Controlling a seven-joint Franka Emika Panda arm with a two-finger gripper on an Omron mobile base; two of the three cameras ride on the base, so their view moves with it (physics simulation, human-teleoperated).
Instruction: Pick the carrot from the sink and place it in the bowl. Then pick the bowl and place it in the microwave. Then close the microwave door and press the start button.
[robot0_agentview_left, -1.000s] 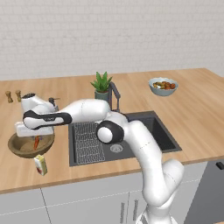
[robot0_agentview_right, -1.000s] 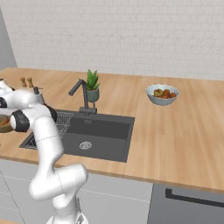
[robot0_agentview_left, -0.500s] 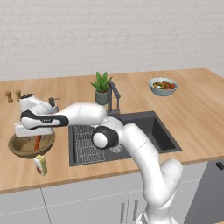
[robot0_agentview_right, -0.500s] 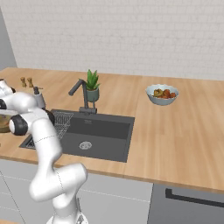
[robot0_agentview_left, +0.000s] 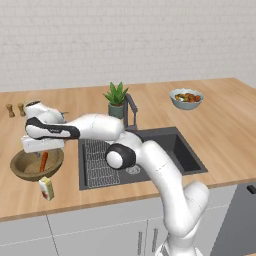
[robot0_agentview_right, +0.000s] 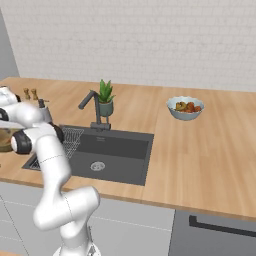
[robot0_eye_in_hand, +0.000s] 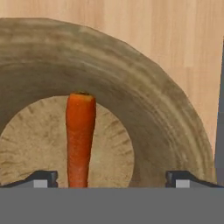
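- The thin orange carrot stick (robot0_eye_in_hand: 80, 138) is lying inside the wide round brown wooden bowl (robot0_eye_in_hand: 175, 127) on the wooden table (robot0_agentview_left: 150, 95), left of the dark grey sink (robot0_agentview_left: 172, 150).
- The claw (robot0_eye_in_hand: 111, 178) is hanging over it with its tips spread wide, gripping nothing.
- That bowl is looking stiff, light and a bit slick, so I'd be pinching the rim wall, not the sloped inside.

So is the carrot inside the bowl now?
Yes, in. The carrot lies on the bowl's tan floor, and the end effector above it is open.
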